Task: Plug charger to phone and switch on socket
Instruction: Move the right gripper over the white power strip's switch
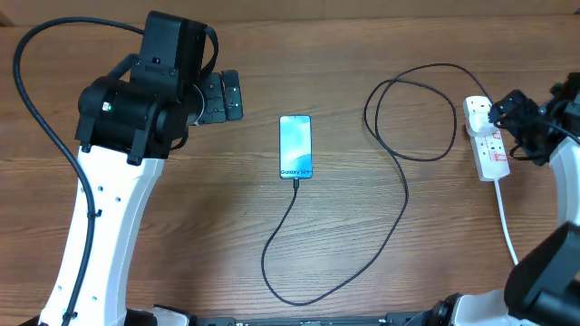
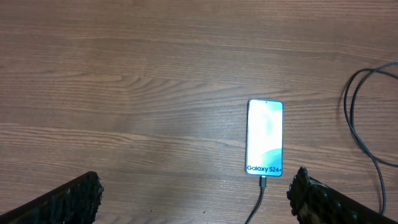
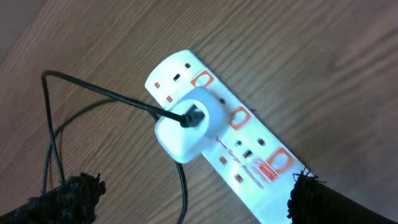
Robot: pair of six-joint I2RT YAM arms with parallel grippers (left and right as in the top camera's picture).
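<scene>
Two claws, both released. The left claw [image 1: 222, 97] hangs at 10 o'clock of the phone [image 1: 295, 147], and the right claw [image 1: 504, 113] hovers over the power strip [image 1: 489, 145] at the 3 o'clock side of the table [image 1: 181, 235].

- **Phone:** it lies flat at centre, with the charger cable [image 1: 399, 217] seated in its 6 o'clock end.
- **Cable:** the other end enters a white adapter [image 3: 186, 127] seated in the strip.
- **Switches:** I judge only the switch is left. I cannot tell whether any red-framed switch [image 3: 239, 116] is on.

Risks:
- The target switch sits just beside the adapter. A finger off-line would knock the adapter or press a neighbouring switch.
- The strip looks light and unanchored, so a slanted push could skate it.
- A slack cable loop lies at 9 o'clock of the strip. Snagging it could tug the plug, or the phone.

Room:
- Bare wood is open between the phone and the loop.
- The white cord [image 1: 504, 217] trails toward 6 o'clock.
- The strip's 3 o'clock side is crowded by my own arm, so a straight-down approach looks safest.
</scene>
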